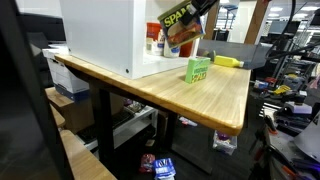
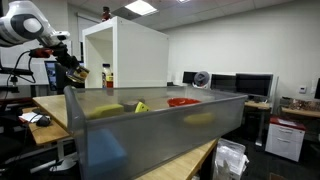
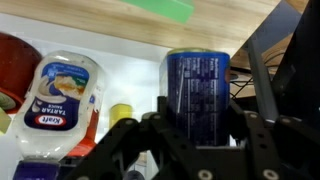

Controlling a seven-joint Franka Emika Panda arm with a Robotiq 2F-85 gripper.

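While the black gripper (image 3: 198, 128) clamps a blue rectangular metal Spam can (image 3: 197, 80), 1 white plastic tartar sauce bottle (image 3: 60, 100) sits nearby.

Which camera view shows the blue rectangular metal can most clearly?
The wrist view: the blue rectangular metal can fills the middle, gripped between the jaws. In both exterior views it is small; in an exterior view its yellow lettering shows.

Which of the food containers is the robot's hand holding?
The blue Spam can, squeezed between the fingers of the gripper. The white tartar sauce bottle beside it and the green box sit untouched.
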